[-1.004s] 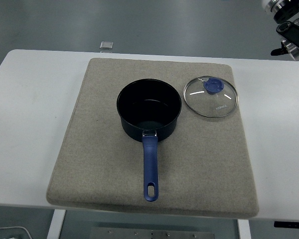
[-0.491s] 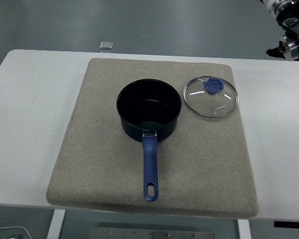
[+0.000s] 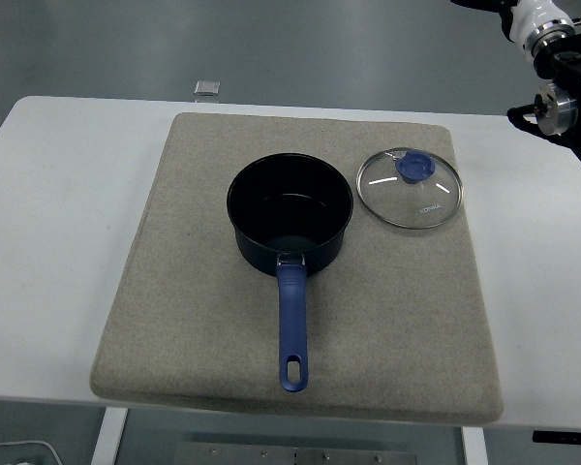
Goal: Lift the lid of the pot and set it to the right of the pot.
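glass pot lid (image 3: 410, 189) with a metal rim lies flat on the mat, dome side up, blue knob (image 3: 413, 167) sitting toward its far edge. small print shows on the glass near the right rim, too small to read. lid is just to the right of the pot, a narrow strip of mat between the two rims; they are not touching.

pot (image 3: 290, 214) is dark blue, uncovered, upright near the centre of the mat. inside is dark and looks to hold nothing. its blue handle (image 3: 291, 325) runs straight toward the near edge, ending in a hanging hole, and rests over the mat.

beige felt-like mat (image 3: 194, 320) is roughly square and covers most of the middle of the white table (image 3: 58, 232). lid sits in the mat's far-right quarter, right at its right edge.

right hand (image 3: 560, 92) shows only in part at the far-right corner, raised, well apart from lid and pot. black links and silver joints are visible, plus a white part at the very top edge. fingers: cannot tell whether apart or curled, as most of the hand is cut off by the edge. nothing is seen held in it.

left arm does not show.

small grey square object (image 3: 206, 87) lies beyond the table's far edge, on the grey floor (image 3: 300, 44).
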`<state>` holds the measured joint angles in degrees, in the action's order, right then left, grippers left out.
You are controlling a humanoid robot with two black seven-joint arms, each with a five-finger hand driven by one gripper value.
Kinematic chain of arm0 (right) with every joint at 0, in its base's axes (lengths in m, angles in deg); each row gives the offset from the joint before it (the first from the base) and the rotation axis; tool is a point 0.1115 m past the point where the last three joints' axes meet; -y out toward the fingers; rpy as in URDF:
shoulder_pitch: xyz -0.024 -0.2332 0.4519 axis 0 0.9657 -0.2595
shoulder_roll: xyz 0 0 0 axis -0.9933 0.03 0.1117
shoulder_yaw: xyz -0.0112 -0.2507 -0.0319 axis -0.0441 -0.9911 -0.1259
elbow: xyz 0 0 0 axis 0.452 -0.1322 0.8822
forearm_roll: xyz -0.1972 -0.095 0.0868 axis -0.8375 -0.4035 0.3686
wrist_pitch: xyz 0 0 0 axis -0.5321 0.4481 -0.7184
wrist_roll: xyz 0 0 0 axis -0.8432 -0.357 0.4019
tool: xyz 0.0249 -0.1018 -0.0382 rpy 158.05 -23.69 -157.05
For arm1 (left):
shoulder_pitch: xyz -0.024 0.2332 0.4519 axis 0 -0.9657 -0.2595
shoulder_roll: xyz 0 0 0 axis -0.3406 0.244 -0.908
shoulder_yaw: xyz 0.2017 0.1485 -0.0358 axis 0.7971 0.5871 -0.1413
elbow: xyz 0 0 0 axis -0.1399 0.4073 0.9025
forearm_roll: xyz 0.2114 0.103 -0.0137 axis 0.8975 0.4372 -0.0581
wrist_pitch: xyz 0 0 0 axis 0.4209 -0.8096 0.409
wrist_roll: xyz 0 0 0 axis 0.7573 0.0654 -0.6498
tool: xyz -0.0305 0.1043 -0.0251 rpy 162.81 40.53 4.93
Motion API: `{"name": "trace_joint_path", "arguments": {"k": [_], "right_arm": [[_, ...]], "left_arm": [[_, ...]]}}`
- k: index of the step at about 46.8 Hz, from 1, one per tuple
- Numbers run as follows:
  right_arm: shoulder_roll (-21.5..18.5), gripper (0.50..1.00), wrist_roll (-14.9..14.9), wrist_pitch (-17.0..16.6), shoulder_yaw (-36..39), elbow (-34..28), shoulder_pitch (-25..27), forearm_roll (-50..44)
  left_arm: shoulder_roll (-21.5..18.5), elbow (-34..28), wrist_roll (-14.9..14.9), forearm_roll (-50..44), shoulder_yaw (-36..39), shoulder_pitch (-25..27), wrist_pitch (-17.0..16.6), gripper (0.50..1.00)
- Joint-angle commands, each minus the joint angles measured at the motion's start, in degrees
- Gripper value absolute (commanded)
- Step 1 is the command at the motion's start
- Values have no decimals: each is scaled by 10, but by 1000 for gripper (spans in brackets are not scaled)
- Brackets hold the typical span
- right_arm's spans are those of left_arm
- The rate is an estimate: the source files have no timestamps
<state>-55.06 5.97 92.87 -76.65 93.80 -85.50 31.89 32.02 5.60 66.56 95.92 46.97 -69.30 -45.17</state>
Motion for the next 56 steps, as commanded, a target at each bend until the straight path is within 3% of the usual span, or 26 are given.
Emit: {"name": "trace_joint_path", "arguments": {"k": [1,16,27,43,56], "right_arm": [[-10,897,-1,-1,8,0,7,13],[-35,897,-6,-2,43,0,41,36],[-35,897,-54,-17,107,1,59,113],[-36,899,-55,-16,165,1,69,128],[-34,901,-50,-15,165,-1,77,116]], "left_arm": [[0,0,0,0,0,0,0,1000],[0,0,0,0,0,0,-1,1000],[0,0,0,0,0,0,0,1000],[0,0,0,0,0,0,0,1000],[0,0,0,0,1,-1,0,1000]]}}
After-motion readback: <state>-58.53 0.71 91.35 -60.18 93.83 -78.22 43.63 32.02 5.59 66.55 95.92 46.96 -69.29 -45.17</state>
